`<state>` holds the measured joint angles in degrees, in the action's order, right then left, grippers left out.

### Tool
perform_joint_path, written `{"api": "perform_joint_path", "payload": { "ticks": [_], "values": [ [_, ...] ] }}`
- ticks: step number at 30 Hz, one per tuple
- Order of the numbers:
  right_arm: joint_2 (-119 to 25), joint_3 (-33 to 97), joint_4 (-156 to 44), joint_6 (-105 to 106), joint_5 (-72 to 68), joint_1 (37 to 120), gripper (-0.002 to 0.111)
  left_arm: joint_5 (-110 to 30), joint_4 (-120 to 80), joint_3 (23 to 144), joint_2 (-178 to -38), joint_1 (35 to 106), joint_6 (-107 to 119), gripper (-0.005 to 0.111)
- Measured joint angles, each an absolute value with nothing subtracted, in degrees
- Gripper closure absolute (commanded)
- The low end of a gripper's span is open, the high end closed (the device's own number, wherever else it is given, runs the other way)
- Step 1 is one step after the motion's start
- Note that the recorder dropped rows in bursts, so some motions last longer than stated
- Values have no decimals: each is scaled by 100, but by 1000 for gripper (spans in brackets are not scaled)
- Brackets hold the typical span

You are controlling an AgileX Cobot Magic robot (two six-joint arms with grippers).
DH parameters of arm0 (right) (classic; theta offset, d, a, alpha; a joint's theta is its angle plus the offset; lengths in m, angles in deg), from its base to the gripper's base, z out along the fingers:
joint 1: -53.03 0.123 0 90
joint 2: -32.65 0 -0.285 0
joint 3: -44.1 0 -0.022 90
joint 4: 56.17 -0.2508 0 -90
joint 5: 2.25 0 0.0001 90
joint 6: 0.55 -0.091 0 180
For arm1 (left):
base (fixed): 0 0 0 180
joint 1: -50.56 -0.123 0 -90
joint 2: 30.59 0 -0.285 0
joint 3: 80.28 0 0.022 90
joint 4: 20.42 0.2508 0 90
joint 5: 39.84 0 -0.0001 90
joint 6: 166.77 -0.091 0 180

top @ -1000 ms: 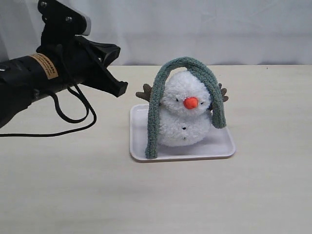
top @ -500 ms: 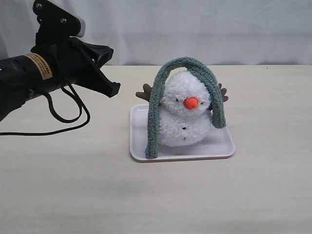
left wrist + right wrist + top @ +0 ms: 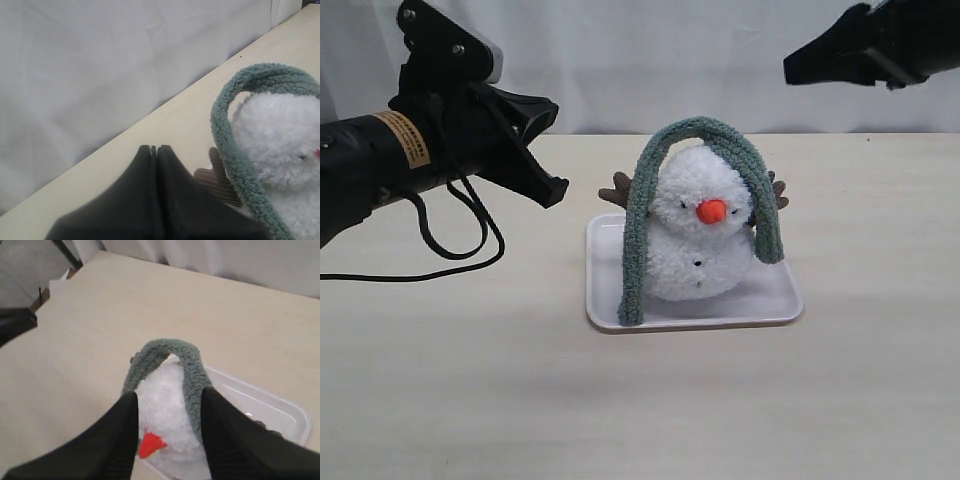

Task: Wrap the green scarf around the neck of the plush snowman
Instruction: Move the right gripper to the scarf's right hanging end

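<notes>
The green scarf (image 3: 700,130) arches over the plush snowman's (image 3: 698,245) head on the white tray (image 3: 775,300), not yet round the neck, so the right gripper (image 3: 169,392) hovers high right with jaws spread, seemingly lining up, while the left gripper (image 3: 154,150) waits left, jaws pressed together and empty.

The right gripper (image 3: 796,68) now reaches into the upper right of the frame, where none of it showed a second ago. The left gripper (image 3: 552,185) sits slightly further left than it did then.
</notes>
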<state>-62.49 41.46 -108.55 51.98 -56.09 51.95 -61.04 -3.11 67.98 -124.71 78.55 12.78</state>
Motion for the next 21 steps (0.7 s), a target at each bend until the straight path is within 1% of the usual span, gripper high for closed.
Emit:
{"api": "perform_joint_path", "payload": {
  "ticks": [4, 9, 16, 19, 21],
  "values": [
    [-6611, 4153, -10170, 5294, -5436, 5560, 68, -6104, -299, 6798, -12471, 7855, 1278, 107],
    [-6883, 4153, -9299, 4884, -5092, 6129, 55, -6104, -299, 6798, -12471, 7855, 1278, 107],
    [-6967, 4153, -8221, 3909, -4266, 6249, 55, -6104, -299, 6798, -12471, 7855, 1278, 107],
    [-7060, 4235, -8148, 3838, -4212, 6249, 56, -6104, -299, 6798, -12471, 7855, 1278, 107],
    [-7226, 4379, -8148, 3796, -4232, 6249, 58, -6104, -299, 6798, -12471, 7855, 1278, 107]
  ]
}}
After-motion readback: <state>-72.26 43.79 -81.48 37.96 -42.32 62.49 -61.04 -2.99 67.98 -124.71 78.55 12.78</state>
